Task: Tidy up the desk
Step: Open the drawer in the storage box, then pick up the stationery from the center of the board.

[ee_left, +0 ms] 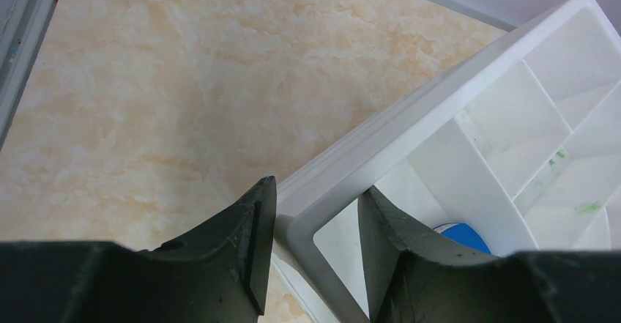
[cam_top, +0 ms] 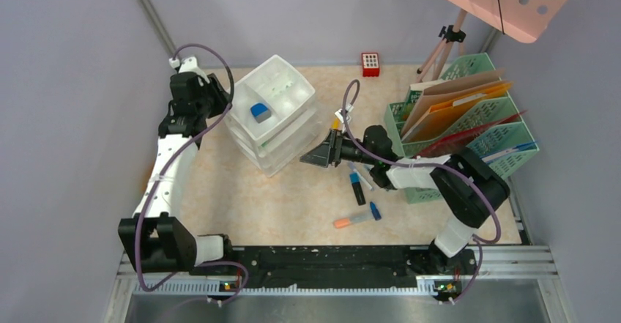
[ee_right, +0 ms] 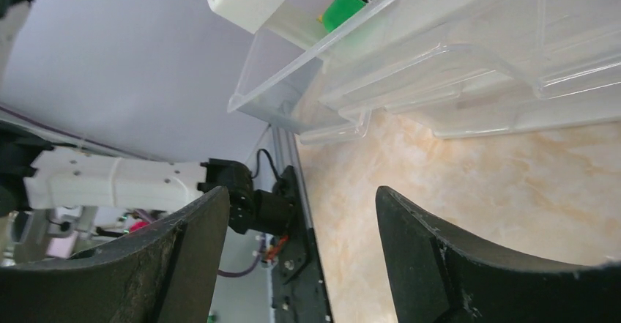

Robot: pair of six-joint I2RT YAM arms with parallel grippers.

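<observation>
The beige marbled desk (cam_top: 293, 206) holds a white drawer unit (cam_top: 285, 136) with a divided top tray. A blue item (cam_top: 260, 112) lies in the tray. My left gripper (cam_top: 222, 96) is at the tray's left corner. In the left wrist view my left gripper (ee_left: 316, 187) straddles the tray rim (ee_left: 439, 96), one finger outside and one inside, with a gap left on the inner side. My right gripper (cam_top: 311, 154) is open and empty, close to the unit's clear drawers (ee_right: 454, 67). Its wide gap also shows in the right wrist view (ee_right: 302, 191).
Loose markers lie on the desk right of centre: a black-and-blue one (cam_top: 357, 188), an orange one (cam_top: 351, 220), a small blue one (cam_top: 375, 210). A green marker (ee_right: 351, 1) sits in a drawer. A green mesh file rack (cam_top: 505, 154) stands at the right, a red block (cam_top: 370, 64) at the back.
</observation>
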